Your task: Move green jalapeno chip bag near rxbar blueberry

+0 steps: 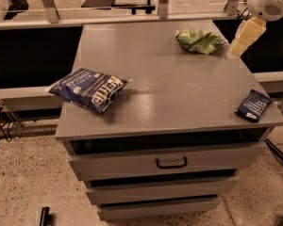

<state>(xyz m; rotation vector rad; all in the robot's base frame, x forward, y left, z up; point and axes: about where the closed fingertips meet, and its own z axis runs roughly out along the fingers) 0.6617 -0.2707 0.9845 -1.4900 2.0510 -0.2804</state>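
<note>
The green jalapeno chip bag [200, 40] lies crumpled at the far right of the grey cabinet top [170, 88]. The rxbar blueberry [253, 106], a small dark navy wrapper, lies at the near right corner of the top, close to the edge. My gripper [244, 37] hangs from the white arm at the upper right. It is just to the right of the green bag, above the cabinet's right edge, and holds nothing that I can see.
A larger dark blue chip bag [89, 89] with white lettering lies at the left of the top. The cabinet has drawers below, the upper one with a handle [171, 163]. A metal rail [132, 20] runs behind the cabinet.
</note>
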